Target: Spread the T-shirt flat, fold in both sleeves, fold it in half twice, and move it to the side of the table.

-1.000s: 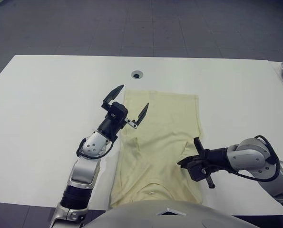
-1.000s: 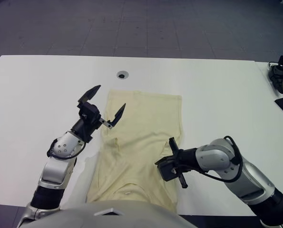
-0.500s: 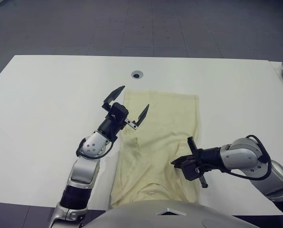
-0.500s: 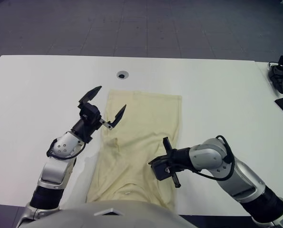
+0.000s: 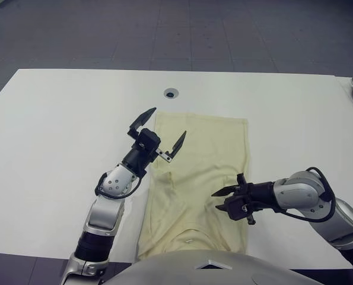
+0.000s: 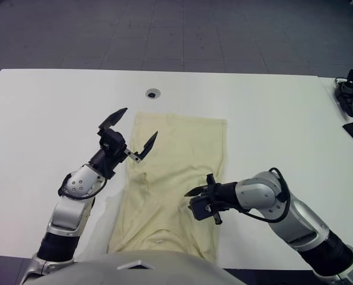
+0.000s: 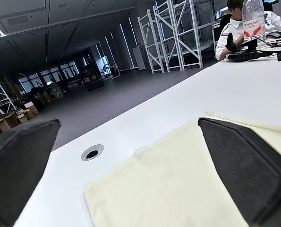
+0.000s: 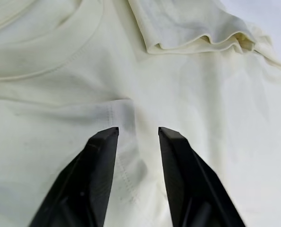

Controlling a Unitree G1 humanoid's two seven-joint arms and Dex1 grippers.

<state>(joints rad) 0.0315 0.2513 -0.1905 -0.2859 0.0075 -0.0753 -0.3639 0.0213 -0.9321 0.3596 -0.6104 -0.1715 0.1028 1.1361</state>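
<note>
A pale yellow T-shirt (image 5: 200, 160) lies on the white table (image 5: 57, 119) with its collar nearest me and both sleeves turned in over the body. My left gripper (image 5: 157, 132) hangs wide open, raised over the shirt's left edge near the far hem; the left wrist view looks past its fingers (image 7: 244, 165) onto the hem corner (image 7: 168, 184). My right gripper (image 5: 225, 200) is open low over the shirt's right side, by the turned-in sleeve. In the right wrist view its fingers (image 8: 100, 156) straddle a seam of the T-shirt (image 8: 187, 85) with nothing gripped.
A round cable hole (image 5: 171, 93) sits in the table beyond the shirt's far hem. Dark cables and gear (image 6: 348, 89) lie at the table's far right edge. Bare table stretches to the left and right of the shirt.
My right gripper has moved left from the shirt's right edge in over the cloth and turned its fingers toward the shirt's middle. The left arm has stayed put, and the shirt's right edge has been drawn a little inward.
</note>
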